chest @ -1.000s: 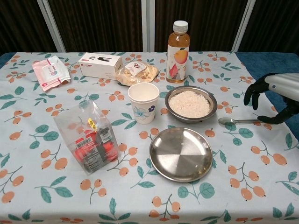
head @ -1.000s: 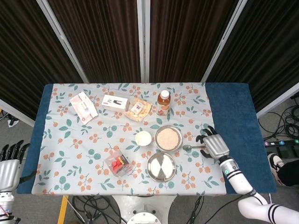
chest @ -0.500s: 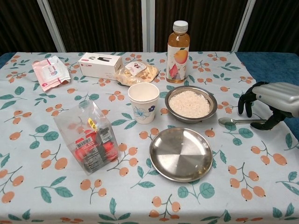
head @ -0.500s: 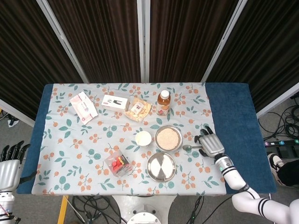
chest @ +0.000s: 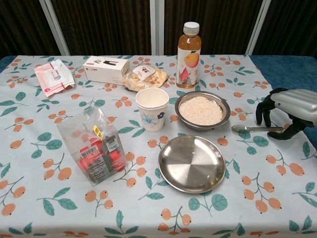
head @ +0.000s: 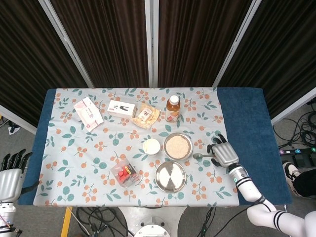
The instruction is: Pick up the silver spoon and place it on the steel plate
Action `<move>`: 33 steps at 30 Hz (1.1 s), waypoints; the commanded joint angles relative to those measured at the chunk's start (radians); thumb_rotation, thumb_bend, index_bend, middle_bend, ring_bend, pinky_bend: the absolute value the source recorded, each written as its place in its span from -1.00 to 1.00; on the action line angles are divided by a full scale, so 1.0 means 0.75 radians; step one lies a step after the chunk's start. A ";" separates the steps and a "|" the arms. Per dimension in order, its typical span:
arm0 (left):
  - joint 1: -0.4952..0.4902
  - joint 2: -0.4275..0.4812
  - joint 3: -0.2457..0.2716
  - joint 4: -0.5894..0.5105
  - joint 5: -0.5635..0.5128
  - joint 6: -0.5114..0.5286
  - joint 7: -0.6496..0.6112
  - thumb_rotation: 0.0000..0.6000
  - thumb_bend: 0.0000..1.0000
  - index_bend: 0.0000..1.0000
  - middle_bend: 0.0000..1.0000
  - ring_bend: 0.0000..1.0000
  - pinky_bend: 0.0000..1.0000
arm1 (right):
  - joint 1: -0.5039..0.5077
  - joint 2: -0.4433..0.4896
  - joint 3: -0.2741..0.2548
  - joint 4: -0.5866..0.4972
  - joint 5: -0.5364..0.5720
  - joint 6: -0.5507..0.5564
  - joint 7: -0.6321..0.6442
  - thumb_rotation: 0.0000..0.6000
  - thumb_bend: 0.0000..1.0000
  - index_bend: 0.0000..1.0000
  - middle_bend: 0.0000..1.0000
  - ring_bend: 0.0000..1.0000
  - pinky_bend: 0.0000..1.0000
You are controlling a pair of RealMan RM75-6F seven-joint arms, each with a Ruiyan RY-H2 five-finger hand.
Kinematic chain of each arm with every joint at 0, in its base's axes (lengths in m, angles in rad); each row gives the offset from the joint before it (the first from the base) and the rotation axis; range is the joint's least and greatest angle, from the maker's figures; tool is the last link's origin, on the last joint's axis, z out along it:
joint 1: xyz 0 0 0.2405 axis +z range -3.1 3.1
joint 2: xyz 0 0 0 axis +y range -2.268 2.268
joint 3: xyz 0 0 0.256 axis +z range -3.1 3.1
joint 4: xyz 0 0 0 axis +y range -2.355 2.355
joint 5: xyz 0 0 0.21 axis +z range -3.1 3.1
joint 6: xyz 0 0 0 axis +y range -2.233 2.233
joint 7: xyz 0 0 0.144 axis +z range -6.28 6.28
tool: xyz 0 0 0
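The spoon [chest: 250, 129] lies flat on the table [chest: 44, 148], right of the rice bowl [chest: 202, 110] and beyond the plate [chest: 191, 163]. The right hand [chest: 287, 106] arches over its handle end, fingers [chest: 263, 110] spread and curled downward, holding nothing; contact cannot be told. Only the head view shows the left hand [head: 11, 173], off the table's left edge, fingers apart.

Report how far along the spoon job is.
Done: the right hand has reached the silver spoon and arches over its handle end. In hand: the grasp; the spoon lies flat on the tablecloth beside the rice bowl, and a firm grip is not visible. Left: lifting it and setting it on the empty steel plate.
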 commanded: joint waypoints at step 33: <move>0.000 -0.002 0.002 0.007 -0.003 -0.003 -0.008 1.00 -0.87 -0.59 -0.64 -0.73 -0.89 | 0.052 0.063 -0.018 -0.038 -0.020 -0.039 -0.012 1.00 -0.35 0.08 0.09 -0.60 -0.95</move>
